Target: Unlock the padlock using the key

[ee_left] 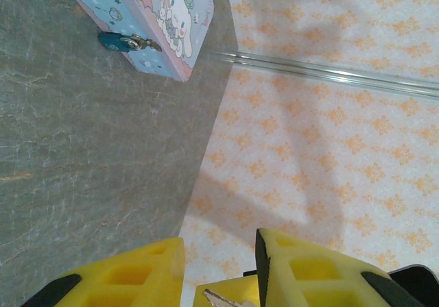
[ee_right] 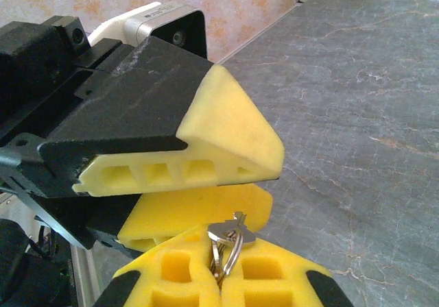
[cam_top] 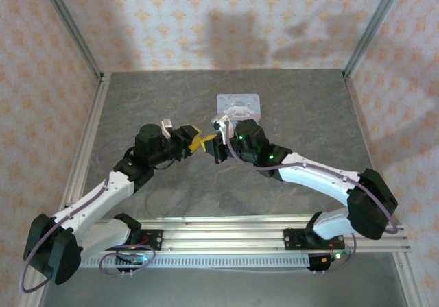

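Observation:
Both arms meet over the middle of the table. My right gripper (ee_right: 220,250) is shut on the key (ee_right: 232,232), pinching its silver ring and head, with the blade sticking out towards the left arm's yellow fingers (ee_right: 206,149). My left gripper (ee_left: 219,249) is open, and the key's blade (ee_left: 223,299) shows low in the gap between its fingers, touching neither. The padlock (ee_left: 120,42), small and teal with a gold bit, hangs at the front of the pale-blue cartoon tin (ee_left: 171,19). In the top view the left gripper (cam_top: 198,142) and right gripper (cam_top: 218,144) stand tip to tip just in front of the tin (cam_top: 240,105).
The grey stone-pattern table (cam_top: 302,115) is walled by orange-patterned panels with metal posts at the back corners. An aluminium rail (cam_top: 226,235) carrying both arm bases runs along the near edge. Open floor lies left and right of the tin.

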Available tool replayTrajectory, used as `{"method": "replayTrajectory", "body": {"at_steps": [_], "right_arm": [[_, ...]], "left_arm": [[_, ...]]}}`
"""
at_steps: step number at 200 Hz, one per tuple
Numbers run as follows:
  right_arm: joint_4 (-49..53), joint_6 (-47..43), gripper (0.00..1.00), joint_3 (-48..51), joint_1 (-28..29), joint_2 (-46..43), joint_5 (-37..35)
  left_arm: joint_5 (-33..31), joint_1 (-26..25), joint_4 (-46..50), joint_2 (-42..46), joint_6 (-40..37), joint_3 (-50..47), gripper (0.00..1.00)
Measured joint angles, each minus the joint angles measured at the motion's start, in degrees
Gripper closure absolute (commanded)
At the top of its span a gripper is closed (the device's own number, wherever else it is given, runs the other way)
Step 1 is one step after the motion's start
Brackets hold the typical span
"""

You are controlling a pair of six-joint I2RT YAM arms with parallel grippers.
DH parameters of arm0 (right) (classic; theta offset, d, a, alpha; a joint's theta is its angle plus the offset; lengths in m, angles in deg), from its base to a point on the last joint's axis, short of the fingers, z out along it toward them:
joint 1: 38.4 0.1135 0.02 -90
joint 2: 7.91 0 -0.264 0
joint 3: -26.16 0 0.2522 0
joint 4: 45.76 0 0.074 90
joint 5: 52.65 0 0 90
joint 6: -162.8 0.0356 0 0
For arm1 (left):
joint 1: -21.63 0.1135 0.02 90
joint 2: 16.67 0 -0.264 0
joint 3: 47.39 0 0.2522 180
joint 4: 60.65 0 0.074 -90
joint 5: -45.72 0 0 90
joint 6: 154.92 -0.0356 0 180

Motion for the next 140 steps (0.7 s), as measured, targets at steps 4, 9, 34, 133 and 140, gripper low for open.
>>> {"method": "replayTrajectory", "body": {"at_steps": [4, 9, 34, 133, 140], "right_arm": [[-0.1, 0.0, 1.0, 0.0, 0.0, 0.0, 0.1], [-0.2, 0.1, 1.0, 0.0, 0.0, 0.0, 0.1], [-0.6, 0.3, 1.0, 0.0, 0.0, 0.0, 0.1], [-0.9, 0.7, 1.0, 0.2, 0.0, 0.3, 0.1], [-0.9, 0.7, 1.0, 0.2, 0.0, 0.3, 0.1]], "left_arm": [[0.0, 0.0, -0.2, 0.0, 0.0, -0.1, 0.68], [0.0, 0.0, -0.4, 0.0, 0.1, -0.2, 0.69], [0.0, 0.0, -1.1, 0.0, 0.5, -0.6, 0.69], [0.0, 0.0, -1.9, 0.0, 1.5, -0.7, 0.73], [0.0, 0.0, -1.9, 0.0, 1.5, -0.7, 0.73]]}}
